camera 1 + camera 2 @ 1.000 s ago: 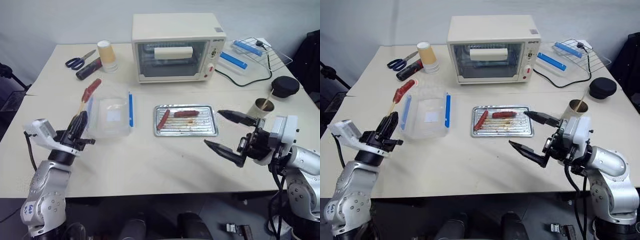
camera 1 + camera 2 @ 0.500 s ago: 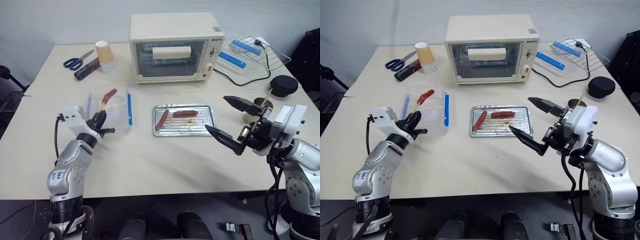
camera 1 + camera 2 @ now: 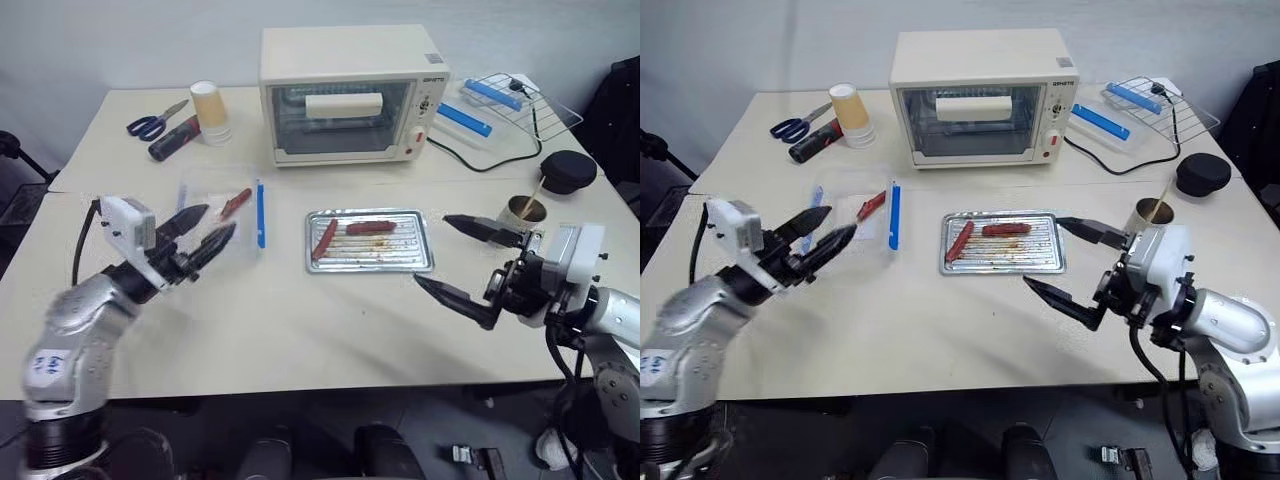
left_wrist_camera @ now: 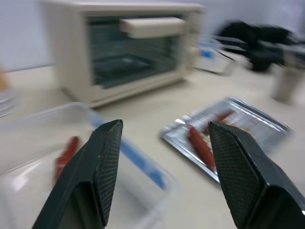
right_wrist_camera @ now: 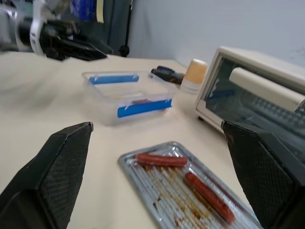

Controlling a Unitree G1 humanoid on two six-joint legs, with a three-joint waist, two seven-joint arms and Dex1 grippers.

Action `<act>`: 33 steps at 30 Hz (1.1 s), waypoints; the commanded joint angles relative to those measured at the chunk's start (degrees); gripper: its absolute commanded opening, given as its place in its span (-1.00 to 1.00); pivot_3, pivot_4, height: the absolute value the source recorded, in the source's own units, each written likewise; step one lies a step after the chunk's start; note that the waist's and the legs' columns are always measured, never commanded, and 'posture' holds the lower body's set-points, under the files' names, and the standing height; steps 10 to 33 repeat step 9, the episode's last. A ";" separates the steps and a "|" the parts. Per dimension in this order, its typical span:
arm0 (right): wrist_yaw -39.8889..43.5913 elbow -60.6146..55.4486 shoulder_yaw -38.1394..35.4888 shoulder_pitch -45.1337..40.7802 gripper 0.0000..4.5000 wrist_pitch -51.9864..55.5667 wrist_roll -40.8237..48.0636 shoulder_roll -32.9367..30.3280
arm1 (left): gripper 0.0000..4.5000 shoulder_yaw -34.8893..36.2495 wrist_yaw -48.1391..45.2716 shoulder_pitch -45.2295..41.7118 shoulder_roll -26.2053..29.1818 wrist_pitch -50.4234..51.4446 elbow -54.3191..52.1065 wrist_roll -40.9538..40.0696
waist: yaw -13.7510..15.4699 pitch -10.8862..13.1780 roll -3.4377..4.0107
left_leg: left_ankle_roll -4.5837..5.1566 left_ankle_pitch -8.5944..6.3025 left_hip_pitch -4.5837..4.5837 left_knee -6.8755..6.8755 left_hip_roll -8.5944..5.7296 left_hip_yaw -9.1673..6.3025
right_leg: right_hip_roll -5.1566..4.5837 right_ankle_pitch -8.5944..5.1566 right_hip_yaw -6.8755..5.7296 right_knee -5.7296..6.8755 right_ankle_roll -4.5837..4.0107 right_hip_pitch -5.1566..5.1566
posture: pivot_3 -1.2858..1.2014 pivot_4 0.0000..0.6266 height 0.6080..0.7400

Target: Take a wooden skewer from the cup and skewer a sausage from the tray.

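On my left side, the left tool (image 3: 818, 232) hangs well above the table (image 3: 940, 320) with its two black fingers spread apart and nothing between them, pointing across toward the middle. Just past its tips sits the clear plastic box (image 3: 855, 215) with blue clips, and inside it lies one sausage on a skewer (image 3: 871, 206); I can see the reddish piece through the box wall in the left wrist view as well.

My right tool (image 3: 1072, 262) is also wide open and empty, one finger pointing toward the far right corner of the tray (image 3: 1002, 262), the other lower and nearer to me, over bare table. Two sausages lie in the tray: one sausage (image 3: 959, 240) slanted at the left end, a second sausage (image 3: 1007, 229) lying crosswise near the far rim. Brown grease marks streak the ridged bottom.

Behind my right wrist stands the cup (image 3: 1150, 213), with a wooden skewer (image 3: 1162, 200) leaning out of it. Beyond that rests a black lid (image 3: 1205, 176). Farther back are the toaster oven (image 3: 982, 95), a wire rack (image 3: 1155, 100), stacked paper cups (image 3: 853, 112) and blue-handled scissors (image 3: 797, 124).
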 commanded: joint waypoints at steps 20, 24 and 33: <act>9.63 4.55 -0.66 11.47 1.00 -8.99 -4.93 -2.02 | 0.34 -7.02 -30.64 3.34 11.58 -26.59 19.04 11.65 | -0.02 0.05 0.09 | 0.06 0.07 0.13 -0.38 0.06 0.11 | -0.03 0.02 -0.04 -0.24 -0.09 0.05 | 0.03 -0.52 1.00; 9.63 4.55 -0.66 11.47 1.00 -8.99 -4.93 -2.02 | 0.34 -7.02 -30.64 3.34 11.58 -26.59 19.04 11.65 | -0.02 0.05 0.09 | 0.06 0.07 0.13 -0.38 0.06 0.11 | -0.03 0.02 -0.04 -0.24 -0.09 0.05 | 0.03 -0.52 1.00; 9.63 4.55 -0.66 11.47 1.00 -8.99 -4.93 -2.02 | 0.34 -7.02 -30.64 3.34 11.58 -26.59 19.04 11.65 | -0.02 0.05 0.09 | 0.06 0.07 0.13 -0.38 0.06 0.11 | -0.03 0.02 -0.04 -0.24 -0.09 0.05 | 0.03 -0.52 1.00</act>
